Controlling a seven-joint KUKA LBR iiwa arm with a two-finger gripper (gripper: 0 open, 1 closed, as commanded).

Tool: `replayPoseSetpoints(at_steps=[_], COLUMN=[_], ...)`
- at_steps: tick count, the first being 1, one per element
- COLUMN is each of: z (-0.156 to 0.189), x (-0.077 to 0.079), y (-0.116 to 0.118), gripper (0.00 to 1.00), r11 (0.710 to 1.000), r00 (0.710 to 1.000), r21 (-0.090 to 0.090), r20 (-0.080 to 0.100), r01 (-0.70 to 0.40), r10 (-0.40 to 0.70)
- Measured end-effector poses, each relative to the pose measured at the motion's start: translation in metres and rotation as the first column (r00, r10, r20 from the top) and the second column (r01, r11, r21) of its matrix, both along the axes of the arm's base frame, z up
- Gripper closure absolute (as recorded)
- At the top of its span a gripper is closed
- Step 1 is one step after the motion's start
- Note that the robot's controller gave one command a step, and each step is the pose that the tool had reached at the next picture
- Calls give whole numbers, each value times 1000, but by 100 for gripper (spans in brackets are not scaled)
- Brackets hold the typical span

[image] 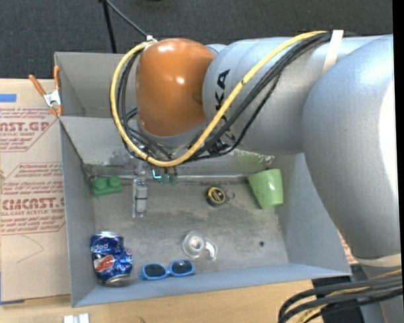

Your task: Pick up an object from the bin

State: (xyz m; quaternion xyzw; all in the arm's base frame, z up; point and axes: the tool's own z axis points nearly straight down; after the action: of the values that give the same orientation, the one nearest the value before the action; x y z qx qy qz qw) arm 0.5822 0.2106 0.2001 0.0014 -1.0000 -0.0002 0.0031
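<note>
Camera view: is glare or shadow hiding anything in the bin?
Camera view: a bright highlight sits on the orange cover; the arm dims the bin at its back wall; the can, sunglasses and green cup are plainly lit.

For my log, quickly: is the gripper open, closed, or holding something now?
Gripper: open or closed cannot be told; it hangs beside the green block.

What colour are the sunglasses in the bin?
The sunglasses are blue; the camera view shows them best, near the bin's front wall.
</note>
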Motion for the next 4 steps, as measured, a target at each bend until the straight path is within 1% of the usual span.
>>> replayPoseSetpoints(at_steps=[1,2,3,4], z=[-115,-125,-123,7], x=[-43,-93,-89,-79], y=[-4,39,32,33], gripper=[0,0,100,100], r11=[938,936,938,935], r00=[938,936,938,935], r21=[0,1,-8,0], r20=[1,9,3,17], r01=[-347,-353,-346,-354], r10=[347,353,346,354])
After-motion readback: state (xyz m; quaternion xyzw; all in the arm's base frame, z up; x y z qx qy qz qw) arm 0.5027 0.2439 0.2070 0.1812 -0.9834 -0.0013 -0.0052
